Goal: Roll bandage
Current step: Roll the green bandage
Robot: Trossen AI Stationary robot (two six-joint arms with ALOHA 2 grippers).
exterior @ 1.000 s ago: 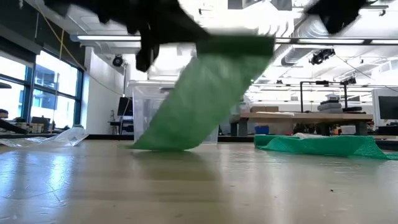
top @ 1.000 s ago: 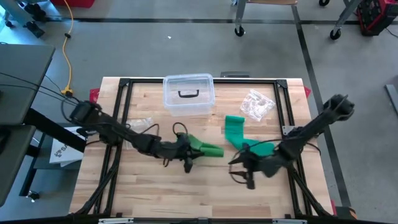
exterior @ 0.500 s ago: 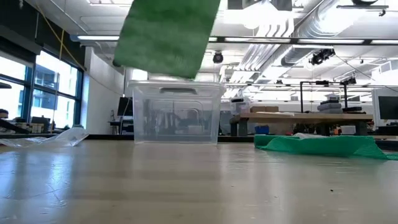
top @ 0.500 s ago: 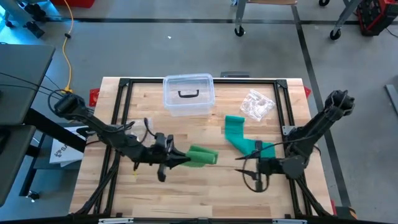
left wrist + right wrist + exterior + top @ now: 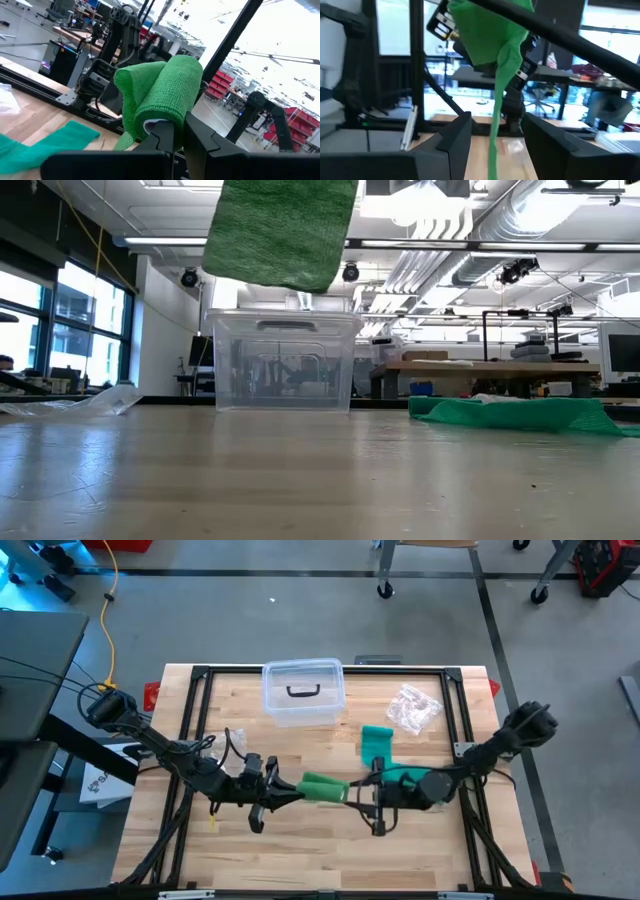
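left gripper (image 5: 283, 792) clenched on roll (image 5: 322, 786), frame centre, off table | right gripper (image 5: 362, 798) released, beside it | bandage tail (image 5: 378, 748) unrolled, centre-right | rolling partly done

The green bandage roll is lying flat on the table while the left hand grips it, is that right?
Not quite. The green bandage roll is lifted clear of the table, as the low view shows. The left hand does grip it.

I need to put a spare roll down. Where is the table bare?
Bare: the near strip of the table, and the far-left corner beside the clear box. Crowded: the middle, where both grippers meet at the green bandage.
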